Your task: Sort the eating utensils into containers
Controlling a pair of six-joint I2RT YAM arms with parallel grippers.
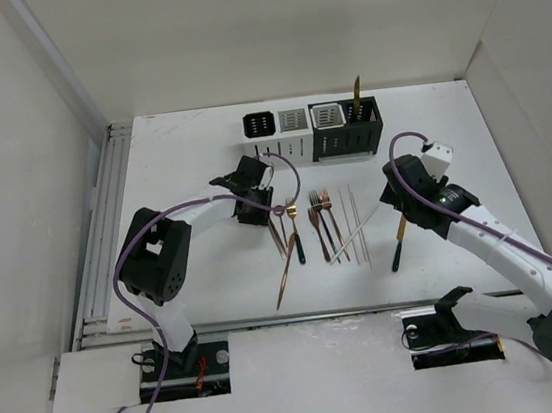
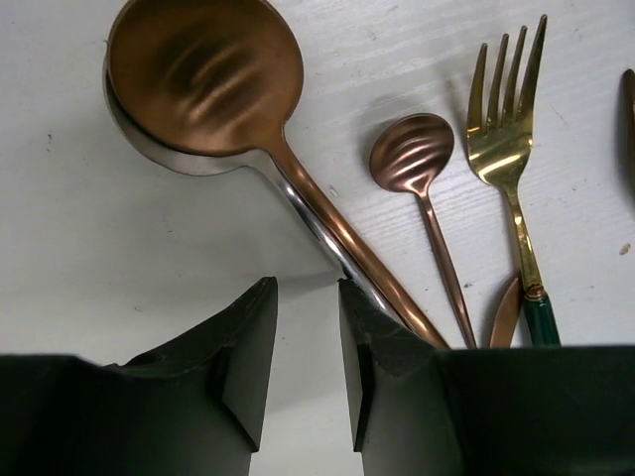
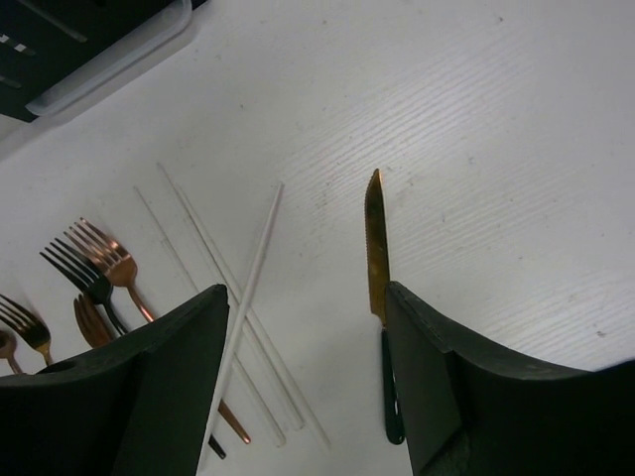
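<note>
The eating utensils [image 1: 319,226] lie spread mid-table: copper spoons, forks and thin white sticks [image 1: 359,226]. My left gripper [image 1: 258,209] is over their left edge. In the left wrist view its jaws [image 2: 306,297] stand a little apart over bare table, and the large copper spoon [image 2: 203,74] has its handle just outside the right finger. A small spoon [image 2: 412,154] and a gold fork [image 2: 506,119] lie beside it. My right gripper [image 3: 306,297] is open, with a gold-bladed, dark-handled knife [image 3: 375,248] on the table below it. The containers [image 1: 312,127] stand in a row at the back.
One gold utensil [image 1: 356,96] stands upright in the rightmost black container [image 1: 363,120]. White sticks [image 3: 253,268] cross just left of the right gripper, with forks [image 3: 99,258] further left. White walls close off the table's sides and back.
</note>
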